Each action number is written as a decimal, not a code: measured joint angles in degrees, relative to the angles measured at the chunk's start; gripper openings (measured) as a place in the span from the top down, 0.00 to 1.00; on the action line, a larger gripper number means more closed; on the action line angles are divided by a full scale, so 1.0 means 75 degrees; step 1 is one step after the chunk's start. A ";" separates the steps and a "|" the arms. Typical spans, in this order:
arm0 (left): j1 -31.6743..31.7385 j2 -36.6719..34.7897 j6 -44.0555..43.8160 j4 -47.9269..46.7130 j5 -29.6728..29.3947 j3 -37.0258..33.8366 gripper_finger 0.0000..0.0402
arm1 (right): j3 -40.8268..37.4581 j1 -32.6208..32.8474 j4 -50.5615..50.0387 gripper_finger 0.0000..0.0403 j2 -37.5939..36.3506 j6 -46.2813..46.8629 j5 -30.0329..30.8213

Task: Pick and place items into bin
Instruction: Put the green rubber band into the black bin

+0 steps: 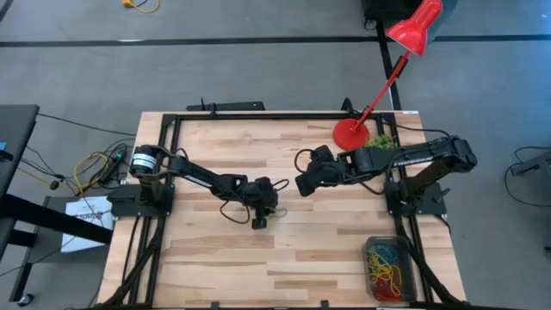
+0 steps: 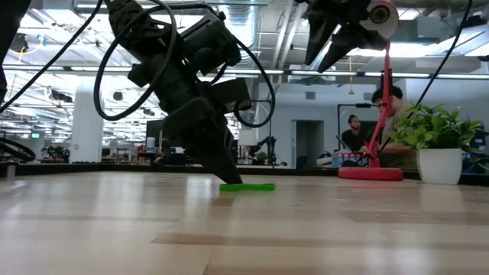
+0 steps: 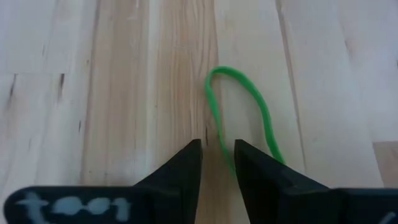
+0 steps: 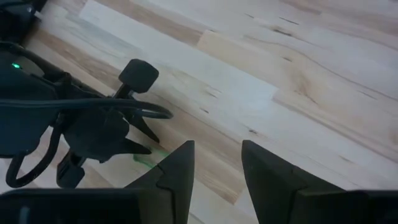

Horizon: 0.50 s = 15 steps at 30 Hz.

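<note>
Bin (image 1: 368, 258), small dark grey translucent plastic tray at table's near right corner, just above high view's lower edge; we see red, blue, yellow loops (image 1: 387, 263) tangled inside. Thin green rubber-band loop (image 3: 249, 112) only faintly visible from above; left wrist view shows it flat on wooden table (image 1: 258, 164), one strand running between left gripper (image 3: 217, 152) fingertips, jaws slightly apart, not pinching. Low view shows that gripper tip-down at loop. Right gripper (image 4: 217, 158) raised near table middle, jaws apart, holding nothing.
</note>
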 joint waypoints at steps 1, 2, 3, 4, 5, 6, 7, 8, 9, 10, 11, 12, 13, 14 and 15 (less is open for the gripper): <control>0.0000 0.0000 0.0046 -0.0016 -0.0019 0.0000 0.77 | 0.0000 0.0000 -0.0001 0.69 0.0000 0.0001 0.0000; 0.0001 0.0000 0.0130 -0.0057 -0.0030 0.0000 0.79 | -0.0001 0.0000 -0.0001 0.69 0.0000 0.0000 -0.0002; 0.0004 0.0000 0.0243 -0.0112 -0.0037 0.0000 0.81 | -0.0002 0.0000 -0.0002 0.69 0.0000 0.0000 0.0000; 0.0006 0.0000 0.0365 -0.0177 -0.0046 0.0003 0.84 | -0.0001 0.0000 -0.0002 0.69 0.0000 0.0000 0.0000; 0.0006 0.0000 0.0464 -0.0236 -0.0051 0.0006 0.89 | -0.0003 0.0000 -0.0004 0.69 0.0000 -0.0003 -0.0003; 0.0006 -0.0003 0.0536 -0.0262 -0.0048 0.0006 0.94 | -0.0003 0.0000 -0.0004 0.69 0.0000 -0.0003 0.0000; 0.0008 -0.0003 0.0538 -0.0264 -0.0045 0.0006 0.97 | -0.0003 0.0000 -0.0004 0.69 0.0000 -0.0003 -0.0002; 0.0008 -0.0003 0.0500 -0.0246 -0.0045 0.0006 0.98 | -0.0003 0.0000 -0.0004 0.69 0.0000 -0.0003 0.0000; 0.0015 -0.0006 0.0383 -0.0219 -0.0045 0.0009 0.98 | -0.0003 0.0000 -0.0004 0.69 0.0000 -0.0001 -0.0003; 0.0035 -0.0032 0.0275 -0.0264 -0.0037 0.0036 0.99 | -0.0003 0.0006 -0.0003 0.69 0.0000 -0.0001 -0.0003; 0.0061 -0.0082 0.0199 -0.0383 -0.0028 0.0085 0.99 | -0.0003 0.0019 -0.0001 0.69 0.0000 -0.0012 0.0000; 0.0088 -0.0161 0.0143 -0.0555 -0.0046 0.0144 1.00 | -0.0003 0.0032 0.0002 0.69 0.0000 -0.0077 -0.0003; 0.0129 -0.0276 0.0138 -0.0728 -0.0069 0.0206 1.00 | -0.0003 0.0058 0.0014 0.69 0.0000 -0.0174 -0.0006; 0.0171 -0.0390 0.0170 -0.0866 -0.0098 0.0303 1.00 | -0.0003 0.0083 0.0025 0.69 0.0000 -0.0274 -0.0011; 0.0218 -0.0524 0.0258 -0.0980 -0.0147 0.0419 1.00 | -0.0006 0.0117 0.0025 0.69 0.0000 -0.0325 -0.0012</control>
